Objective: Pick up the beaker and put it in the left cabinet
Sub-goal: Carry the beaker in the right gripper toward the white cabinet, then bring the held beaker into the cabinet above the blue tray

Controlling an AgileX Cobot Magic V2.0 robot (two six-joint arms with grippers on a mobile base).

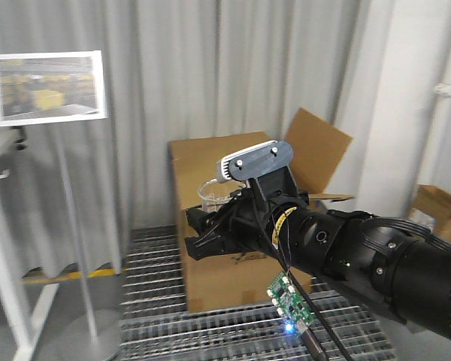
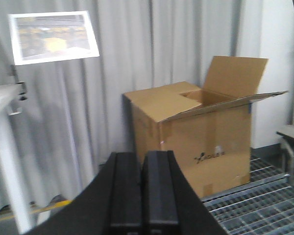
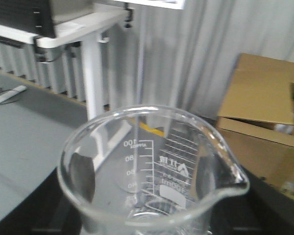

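Note:
The beaker [image 1: 213, 194] is small, clear glass with a pour spout and printed graduation marks. It sits upright between the black jaws of my right gripper [image 1: 209, 222], held in the air in front of a cardboard box. In the right wrist view the beaker [image 3: 152, 171] fills the lower frame, spout to the right, and the right gripper [image 3: 152, 218] is shut on it with dark fingers [image 3: 83, 176] either side. My left gripper [image 2: 143, 161] is shut and empty, its pads pressed together. The left cabinet is out of view.
A large open cardboard box [image 1: 225, 154] stands on a metal grate floor [image 1: 158, 323]; it also shows in the left wrist view [image 2: 196, 137]. A sign on a pole [image 1: 49, 86] and a white table leg [image 1: 7, 286] stand at left. Grey curtains hang behind.

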